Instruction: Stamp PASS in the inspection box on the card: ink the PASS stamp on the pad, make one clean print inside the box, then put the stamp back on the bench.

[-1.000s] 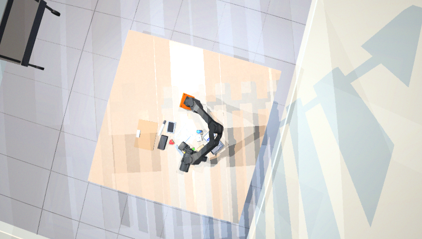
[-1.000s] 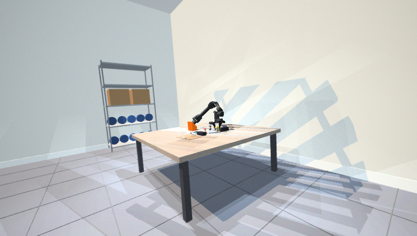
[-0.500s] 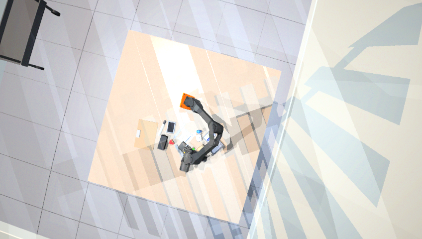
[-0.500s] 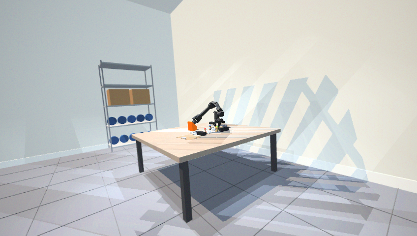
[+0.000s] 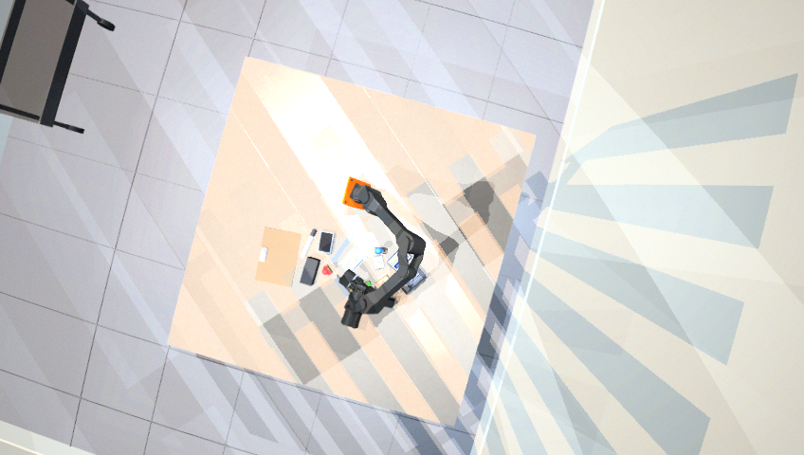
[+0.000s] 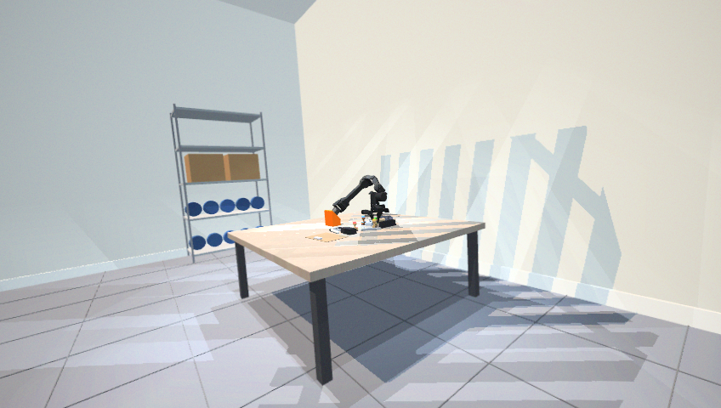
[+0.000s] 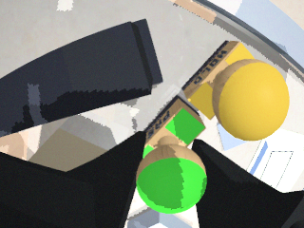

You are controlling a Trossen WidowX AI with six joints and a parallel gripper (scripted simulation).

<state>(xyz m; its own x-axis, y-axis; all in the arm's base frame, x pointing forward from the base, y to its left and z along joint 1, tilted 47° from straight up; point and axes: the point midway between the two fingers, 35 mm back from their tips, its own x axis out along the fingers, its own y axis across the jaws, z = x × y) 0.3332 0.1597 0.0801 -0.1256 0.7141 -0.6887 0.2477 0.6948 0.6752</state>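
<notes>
My gripper (image 7: 169, 143) (image 5: 362, 286) is shut on the stamp with the green ball knob (image 7: 171, 182) (image 5: 367, 283), a wooden stamp with a green label on its block. It stands low over the bench among the other stamps. A stamp with a yellow knob (image 7: 251, 99) stands just beside it. A dark flat pad (image 7: 83, 79) (image 5: 309, 270) lies on the far side of the fingers. The tan card (image 5: 278, 256) with a small white box (image 5: 263, 254) lies further left on the table (image 5: 236, 169).
A red-knobbed stamp (image 5: 327, 270), a second dark pad (image 5: 325, 241), a pen (image 5: 309, 243) and a blue-knobbed stamp (image 5: 379, 249) lie around the gripper, with white papers underneath. The arm's orange base (image 5: 351, 186) is behind. A metal shelf (image 6: 219, 177) stands by the wall.
</notes>
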